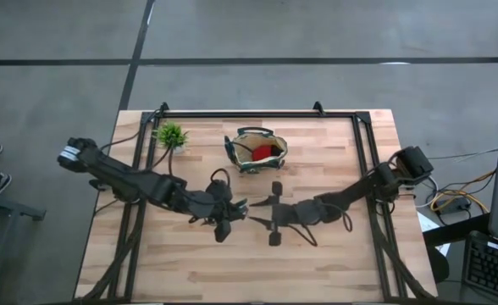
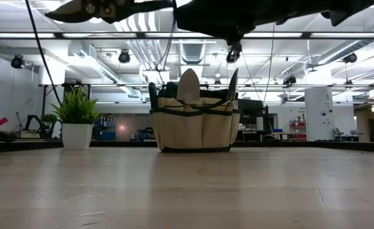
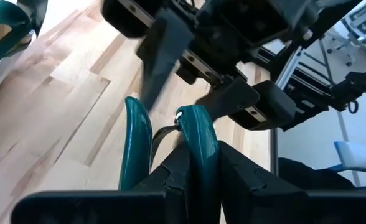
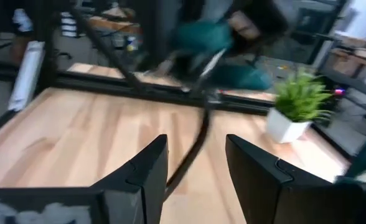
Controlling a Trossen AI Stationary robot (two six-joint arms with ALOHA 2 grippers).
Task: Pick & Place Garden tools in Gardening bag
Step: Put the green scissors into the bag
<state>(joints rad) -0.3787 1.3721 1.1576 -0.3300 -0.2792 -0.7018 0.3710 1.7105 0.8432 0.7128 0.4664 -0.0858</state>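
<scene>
My left gripper [image 1: 229,212] is shut on a pruner [image 1: 242,206] with teal handles and a dark blade, held high above the middle of the table. Its grey metal head shows at the top of the low view [image 2: 91,9]. My right gripper [image 1: 260,212] is open and faces the left one. Its fingers stand on either side of a thin dark part below the pruner's handles [image 4: 192,143]; whether they touch it I cannot tell. The tan gardening bag [image 1: 256,151] stands at the far middle, a red-headed piece [image 1: 264,152] inside, with a trowel [image 2: 188,86] in a pocket. My left gripper pinches one teal handle [image 3: 200,146] of the pruner between its two fingers [image 3: 178,168], which lie along it. The other handle [image 3: 137,140] stands free beside the fingers. The handle ends point away from the gripper, toward my right gripper. The pruner is lifted clear of the table.
A small green potted plant [image 1: 171,135] stands left of the bag at the far side. A dark frame [image 1: 257,113] runs along the table's far edge and down both sides. Bare wood lies near the front edge [image 1: 257,271].
</scene>
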